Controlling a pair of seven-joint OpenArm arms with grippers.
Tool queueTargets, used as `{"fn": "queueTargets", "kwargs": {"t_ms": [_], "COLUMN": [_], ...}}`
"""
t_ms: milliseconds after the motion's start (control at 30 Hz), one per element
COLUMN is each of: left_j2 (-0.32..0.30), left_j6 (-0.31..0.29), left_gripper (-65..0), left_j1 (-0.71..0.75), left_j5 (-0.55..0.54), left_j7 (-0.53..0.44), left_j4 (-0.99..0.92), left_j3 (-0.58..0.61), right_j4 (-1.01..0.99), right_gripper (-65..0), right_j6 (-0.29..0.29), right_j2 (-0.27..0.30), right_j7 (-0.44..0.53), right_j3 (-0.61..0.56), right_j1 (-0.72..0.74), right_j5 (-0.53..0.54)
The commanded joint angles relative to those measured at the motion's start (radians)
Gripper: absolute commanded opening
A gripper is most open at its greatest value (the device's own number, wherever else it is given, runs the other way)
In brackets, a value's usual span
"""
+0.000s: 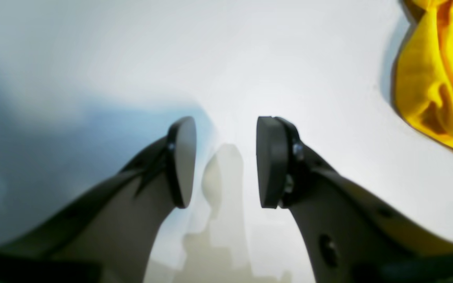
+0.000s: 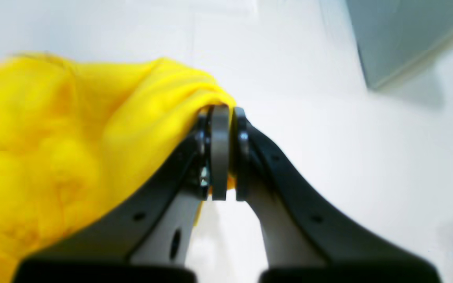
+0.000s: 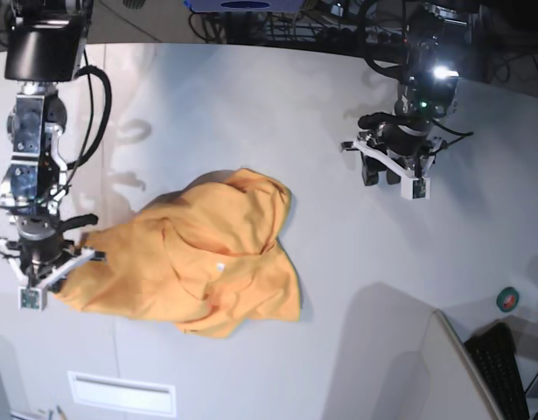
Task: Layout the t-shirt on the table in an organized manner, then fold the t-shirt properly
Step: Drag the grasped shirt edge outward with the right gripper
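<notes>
- The table [image 3: 251,96] is a broad white-grey top that fills nearly all of the base view, with a thin dark seam line running down its left part.
- The t-shirt [image 3: 199,258] lies on the table left of the middle, bunched and rumpled rather than spread flat, orange-yellow, with folds crossing its body and a small white speck near its middle.
- Its left edge reaches out to the right gripper [image 3: 54,276], which sits at the base view's left edge. In the right wrist view the pads are pressed together with a fold of yellow cloth [image 2: 92,129] pinched between them.
- The left gripper [image 3: 393,171] hovers over bare table well apart from the shirt, on the base view's right. In the left wrist view its fingers [image 1: 183,161] stand partly apart with nothing between them; only white tabletop shows in the gap.
- The left wrist view catches just a corner of the shirt [image 1: 439,78] at its upper right edge, cut off by the frame.
- Both wrist views are soft and blurred.
- A dark keyboard [image 3: 500,367] lies at the lower right corner.
- A small round green-and-red thing [image 3: 508,298] sits just above it.
</notes>
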Motion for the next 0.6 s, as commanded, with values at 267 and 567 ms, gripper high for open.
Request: {"fn": "queueTargets", "kwargs": {"t_ms": [267, 567], "left_j2": [-0.036, 0.008], "left_j6": [-0.006, -0.008], "left_gripper": [-26.0, -42.3], "left_j1": [0.002, 0.032], "left_j5": [-0.011, -0.011], "left_j7": [-0.011, -0.011], "left_j4": [0.017, 0.152], "left_j3": [-0.065, -0.040], "right_j4": [0.043, 0.233], "right_gripper": [-43.4, -31.7], "right_j6": [-0.006, -0.006], "right_j2": [0.042, 0.045], "right_j7": [-0.208, -0.208], "right_j3": [-0.073, -0.346], "right_j1": [0.053, -0.060], "right_j5": [-0.001, -0.003]}}
